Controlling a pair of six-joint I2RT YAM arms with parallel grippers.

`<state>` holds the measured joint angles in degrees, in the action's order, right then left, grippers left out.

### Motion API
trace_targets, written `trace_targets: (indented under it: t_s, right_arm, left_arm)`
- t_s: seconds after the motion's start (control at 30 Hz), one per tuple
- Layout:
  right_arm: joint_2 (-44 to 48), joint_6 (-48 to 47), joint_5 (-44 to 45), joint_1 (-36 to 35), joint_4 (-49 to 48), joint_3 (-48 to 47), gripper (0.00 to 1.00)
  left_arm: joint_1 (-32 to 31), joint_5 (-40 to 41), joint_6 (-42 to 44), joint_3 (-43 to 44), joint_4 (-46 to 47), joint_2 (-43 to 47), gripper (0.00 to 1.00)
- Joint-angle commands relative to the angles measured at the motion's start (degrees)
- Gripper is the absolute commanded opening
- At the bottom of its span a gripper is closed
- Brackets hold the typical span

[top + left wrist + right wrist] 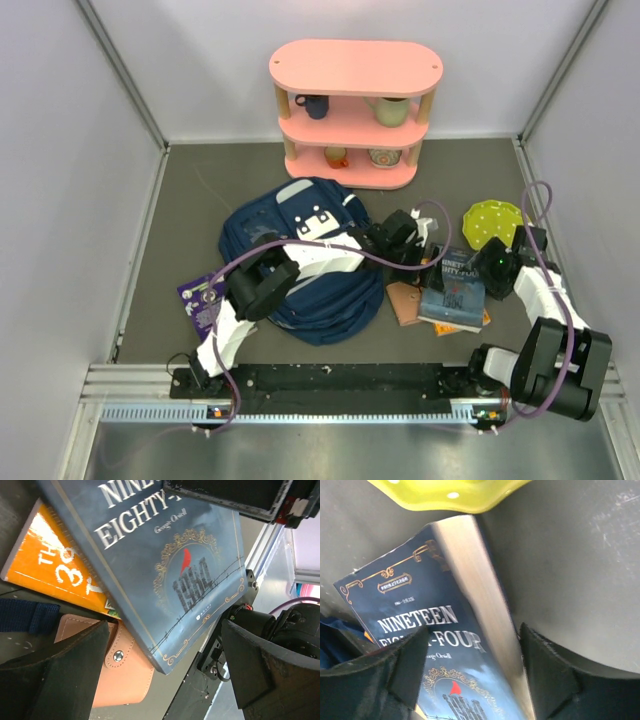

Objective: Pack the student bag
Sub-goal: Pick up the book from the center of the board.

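Note:
The student bag [300, 270], navy blue with a white patch, lies in the middle of the table under my left arm. To its right a blue book [455, 285] [170, 565] [435, 645] lies on an orange book [47, 565], beside a tan leather wallet [405, 300] [117, 675]. My left gripper [418, 245] [165, 670] hangs open above the blue book's corner and the wallet, holding nothing. My right gripper [480, 268] [472, 670] is open and straddles the blue book's page edge, one finger over the cover, the other beyond the edge.
A green dotted plate [495, 222] [450, 492] lies just beyond the books. A pink shelf [355, 110] with cups stands at the back. A purple item [200, 297] lies left of the bag. Grey walls close in both sides.

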<state>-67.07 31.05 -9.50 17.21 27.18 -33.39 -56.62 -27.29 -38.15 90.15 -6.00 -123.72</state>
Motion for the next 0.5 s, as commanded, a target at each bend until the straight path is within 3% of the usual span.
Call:
trace_targets:
  t_s: [0.0, 0.07, 0.13, 0.17, 0.3, 0.47]
  right_arm:
    - [2.2, -1.8, -6.1, 0.7, -3.9, 1.3, 0.63]
    - [4.2, -1.8, -7.9, 0.7, -4.4, 1.8, 0.48]
    - [6.4, -1.8, -9.9, 0.7, -5.3, 2.7, 0.39]
    - [7.0, -2.0, -10.6, 0.8, -5.6, 3.1, 0.28]
    - [9.0, -1.6, -14.1, 0.8, -6.6, 4.4, 0.26]
    - [6.4, -1.3, -17.7, 0.8, -7.0, 4.7, 0.31]
  left_arm:
    - [0.1, -2.4, -0.3, 3.0, 1.7, -0.9, 0.97]
    - [0.1, -2.7, -0.3, 3.8, 1.3, -1.8, 0.96]
    - [0.1, -3.0, -0.3, 4.9, 1.1, -2.5, 0.95]
    - [0.1, -3.0, -0.3, 5.0, 1.2, -2.7, 0.94]
    - [0.2, -2.9, -0.1, 6.2, 0.9, -3.5, 0.91]
    - [0.2, -2.6, -0.2, 8.0, -0.3, -4.9, 0.9]
